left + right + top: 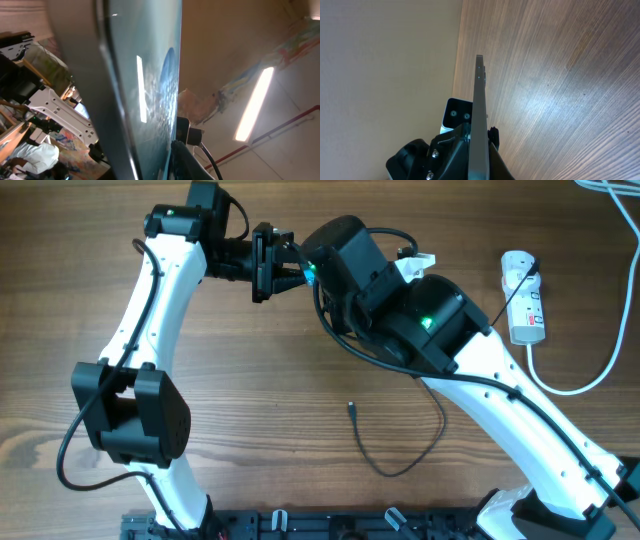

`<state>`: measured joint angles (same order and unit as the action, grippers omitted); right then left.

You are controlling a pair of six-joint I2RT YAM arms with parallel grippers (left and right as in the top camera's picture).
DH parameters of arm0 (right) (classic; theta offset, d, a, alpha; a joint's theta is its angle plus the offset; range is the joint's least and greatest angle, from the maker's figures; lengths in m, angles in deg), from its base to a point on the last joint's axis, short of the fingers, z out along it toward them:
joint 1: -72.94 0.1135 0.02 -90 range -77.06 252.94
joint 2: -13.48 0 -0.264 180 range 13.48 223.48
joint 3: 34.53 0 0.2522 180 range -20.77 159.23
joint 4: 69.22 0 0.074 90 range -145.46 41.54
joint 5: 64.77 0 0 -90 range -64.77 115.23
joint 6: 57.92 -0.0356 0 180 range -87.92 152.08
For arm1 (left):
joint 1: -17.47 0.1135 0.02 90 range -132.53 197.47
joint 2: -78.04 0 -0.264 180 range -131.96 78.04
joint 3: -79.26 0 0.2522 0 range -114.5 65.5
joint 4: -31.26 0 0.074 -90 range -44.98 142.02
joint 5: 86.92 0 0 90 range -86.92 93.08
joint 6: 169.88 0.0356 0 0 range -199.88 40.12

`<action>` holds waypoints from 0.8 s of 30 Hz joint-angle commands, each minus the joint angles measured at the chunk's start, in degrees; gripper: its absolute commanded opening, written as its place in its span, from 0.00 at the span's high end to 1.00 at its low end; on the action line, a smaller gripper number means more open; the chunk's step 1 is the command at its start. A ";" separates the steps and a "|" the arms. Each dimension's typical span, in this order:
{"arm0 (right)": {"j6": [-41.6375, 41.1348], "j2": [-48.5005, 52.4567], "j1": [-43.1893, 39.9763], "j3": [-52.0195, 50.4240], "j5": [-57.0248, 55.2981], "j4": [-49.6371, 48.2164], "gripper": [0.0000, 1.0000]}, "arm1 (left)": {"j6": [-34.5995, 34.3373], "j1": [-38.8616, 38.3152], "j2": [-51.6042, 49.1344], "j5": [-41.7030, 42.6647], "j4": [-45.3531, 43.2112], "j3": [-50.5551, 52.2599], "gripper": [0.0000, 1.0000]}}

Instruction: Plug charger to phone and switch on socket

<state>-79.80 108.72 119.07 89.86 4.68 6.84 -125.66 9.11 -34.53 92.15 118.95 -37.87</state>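
Note:
The phone [479,100] stands edge-on in the right wrist view, clamped between my right gripper's [481,137] jaws above the wooden table. In the left wrist view its blue screen [150,75] fills the middle; one dark finger of my left gripper [170,162] lies against it and the other finger is hidden. In the overhead view both grippers meet at the phone [306,271] at the back middle. The charger's connector tip [352,408] lies free on the table, and its black cable loops back under the right arm. The socket [526,305] lies at the back right with the black plug [527,272] in it.
The socket's thick white cord [590,385] curves along the right edge. The black cable loop [400,470] lies near the front middle. The right arm [480,380] spans the table's right half, and the left arm [150,310] its left.

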 commanded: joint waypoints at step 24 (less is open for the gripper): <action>-0.61 -1.05 1.27 1.11 -4.28 0.55 0.95 | -0.13 -0.11 2.12 -2.14 -0.02 -0.90 0.73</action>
<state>-79.80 108.72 120.12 89.86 2.66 7.70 -125.69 9.11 -34.53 90.73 118.95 -37.87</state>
